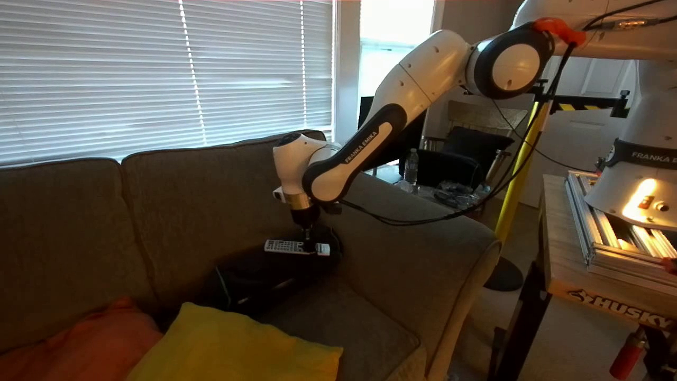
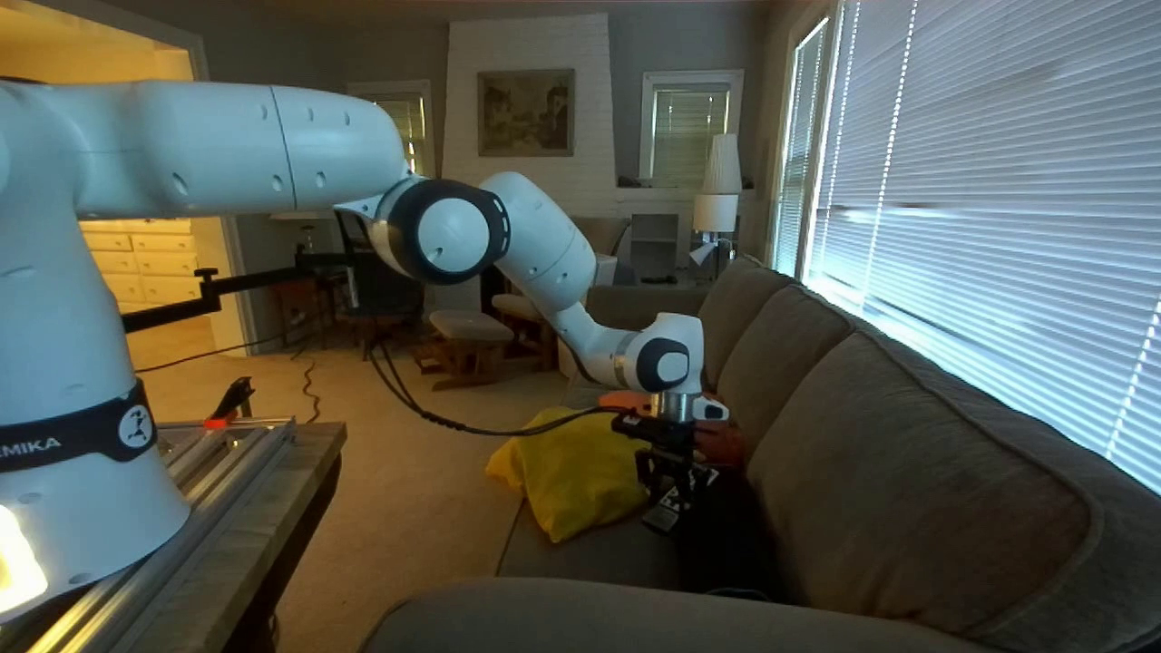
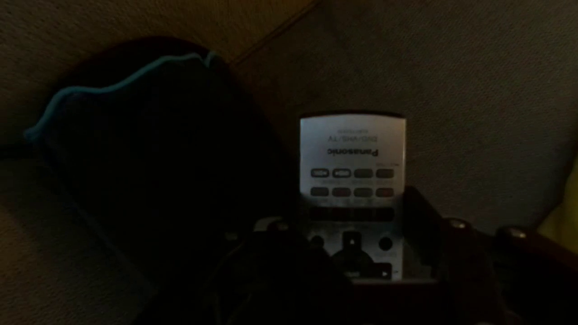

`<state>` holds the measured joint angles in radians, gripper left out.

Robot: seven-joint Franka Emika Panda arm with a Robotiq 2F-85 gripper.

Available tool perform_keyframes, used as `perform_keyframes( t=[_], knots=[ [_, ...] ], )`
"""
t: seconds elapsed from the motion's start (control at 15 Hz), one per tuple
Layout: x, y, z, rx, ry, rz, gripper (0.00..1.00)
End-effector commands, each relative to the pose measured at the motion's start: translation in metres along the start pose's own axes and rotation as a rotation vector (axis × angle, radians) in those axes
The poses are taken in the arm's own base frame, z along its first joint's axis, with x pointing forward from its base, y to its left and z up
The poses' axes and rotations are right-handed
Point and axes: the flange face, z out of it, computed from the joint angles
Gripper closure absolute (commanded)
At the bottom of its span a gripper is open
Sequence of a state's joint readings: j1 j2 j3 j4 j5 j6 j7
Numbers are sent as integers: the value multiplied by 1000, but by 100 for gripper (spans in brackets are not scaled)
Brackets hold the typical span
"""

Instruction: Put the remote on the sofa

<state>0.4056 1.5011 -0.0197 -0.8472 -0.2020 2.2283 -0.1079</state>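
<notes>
Although the wrist view is dark, it shows the remote point(image 3: 352, 158) face up and gripped across its width by the claw point(image 1: 309, 243), whose jaws are drawn in against the two long edges, no wider apart than the remote itself. The end marked Panasonic projects beyond the grip. In both exterior views the remote is over the seat of the sofa point(image 1: 344, 328), close to the dark bolster pillow point(image 3: 171, 162); whether its underside touches the pillow or hangs free cannot be told.

The step in hand is judged to be placement, with the carrying nearly complete. Bare seat fabric in front of the pillow, beside the yellow cushion point(image 1: 238, 344), offers the better landing, since a rounded surface would probably let so slim a bar tip or slide. Good practice is to level the remote with the seat, then lower it slowly, because soft upholstery yields and blurs the moment of contact. The claw should part only once the remote is borne along its whole length, and just far enough to free both edges; a straight rise afterwards would keep either finger from dragging it askew.
</notes>
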Motion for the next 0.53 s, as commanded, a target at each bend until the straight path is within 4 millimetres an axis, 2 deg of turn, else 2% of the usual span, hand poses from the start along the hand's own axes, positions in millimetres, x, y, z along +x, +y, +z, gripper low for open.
perform_keyframes(
  t=[0.0,0.13,0.2,0.27,0.47],
  knots=[
    [4,-1,-4,-62,21,12,69],
    [3,0,-3,-66,18,7,69],
    [3,-1,-4,-57,12,-2,19],
    [3,-1,-4,-54,13,-8,17],
    [7,0,-11,-54,19,-25,1]
  ],
)
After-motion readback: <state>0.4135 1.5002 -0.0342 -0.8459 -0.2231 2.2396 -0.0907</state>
